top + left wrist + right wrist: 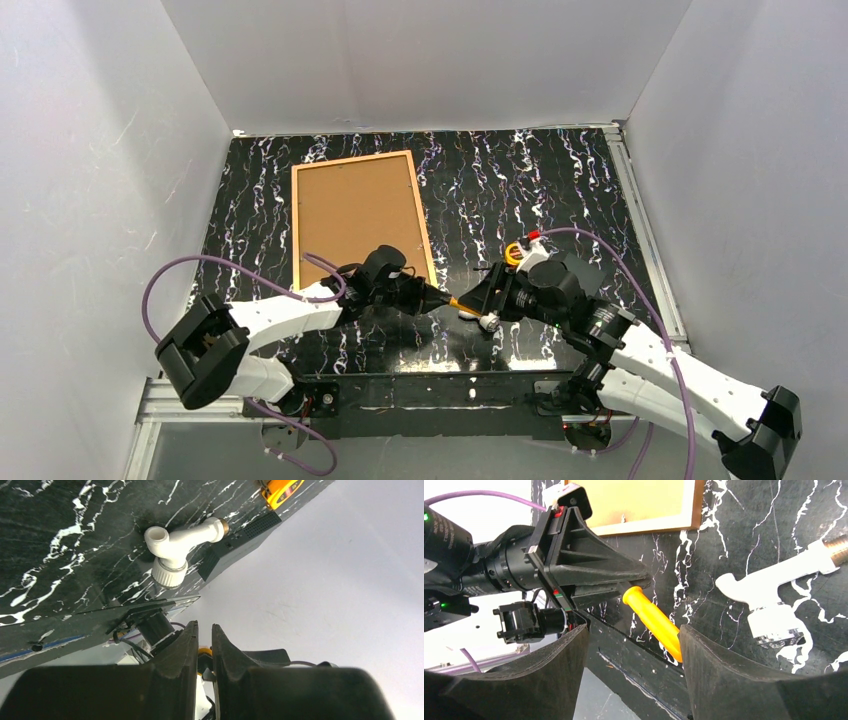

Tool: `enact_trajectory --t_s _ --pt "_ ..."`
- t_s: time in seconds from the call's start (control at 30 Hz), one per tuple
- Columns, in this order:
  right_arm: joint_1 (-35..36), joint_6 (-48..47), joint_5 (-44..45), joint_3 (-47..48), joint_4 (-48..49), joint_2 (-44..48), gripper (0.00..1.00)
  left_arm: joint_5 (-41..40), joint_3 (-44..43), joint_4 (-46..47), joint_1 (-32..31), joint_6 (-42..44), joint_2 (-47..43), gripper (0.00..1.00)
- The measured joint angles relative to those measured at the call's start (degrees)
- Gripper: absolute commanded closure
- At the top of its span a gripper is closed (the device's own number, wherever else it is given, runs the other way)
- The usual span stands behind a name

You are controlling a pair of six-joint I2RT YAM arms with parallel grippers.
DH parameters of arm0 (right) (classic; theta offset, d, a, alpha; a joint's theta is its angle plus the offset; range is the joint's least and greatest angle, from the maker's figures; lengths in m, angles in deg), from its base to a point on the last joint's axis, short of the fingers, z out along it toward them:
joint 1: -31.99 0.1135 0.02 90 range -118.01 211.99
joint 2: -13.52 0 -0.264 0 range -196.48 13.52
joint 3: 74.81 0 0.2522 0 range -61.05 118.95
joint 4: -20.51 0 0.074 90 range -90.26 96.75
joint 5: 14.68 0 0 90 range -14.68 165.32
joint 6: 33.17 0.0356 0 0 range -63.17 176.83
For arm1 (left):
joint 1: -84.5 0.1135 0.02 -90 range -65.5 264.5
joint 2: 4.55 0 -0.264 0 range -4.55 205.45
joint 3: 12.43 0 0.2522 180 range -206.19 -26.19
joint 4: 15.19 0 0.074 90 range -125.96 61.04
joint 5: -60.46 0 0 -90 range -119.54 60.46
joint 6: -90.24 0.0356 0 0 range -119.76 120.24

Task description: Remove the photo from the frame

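Note:
The frame [360, 217] lies flat at the back left of the table, its tan cork-like back facing up; one corner [644, 502] shows in the right wrist view. The photo is hidden under that back board. My left gripper [438, 298] [205, 626] hovers off the frame's near right corner, shut on one end of an orange stick [651, 620]. The stick [462, 305] runs toward my right gripper [631, 630] [476, 302], which is open. The stick's other end lies against that gripper's right finger [724, 670], and the left finger stands well clear.
A white pipe-shaped fitting [172, 545] [769, 600] lies on the black marbled table [520, 180] under the right gripper's fingertips. A dark grey flat panel [240, 545] and a yellow object [513, 253] sit beyond it. White walls enclose three sides.

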Motion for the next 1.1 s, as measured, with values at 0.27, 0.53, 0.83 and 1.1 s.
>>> enact_trajectory --t_s 0.27,0.53,0.83,1.1 --pt "-1.46 -0.68 0.68 0.26 1.33 0.87 0.21 0.04 0.04 2.32 0.00 -0.70 -0.55 1.00" --pt "-4.39 -5.22 -0.24 1.36 -5.14 3.65 0.17 1.31 -0.39 1.70 0.07 0.74 -0.57 1.00" --pt "-5.25 -5.99 -5.03 -2.16 -2.43 7.45 0.30 6.51 -4.87 5.64 0.09 3.15 1.88 1.00" --pt "-5.35 -3.91 -7.67 -5.07 7.93 6.25 0.57 7.43 -4.98 7.21 0.07 2.32 2.60 1.00"
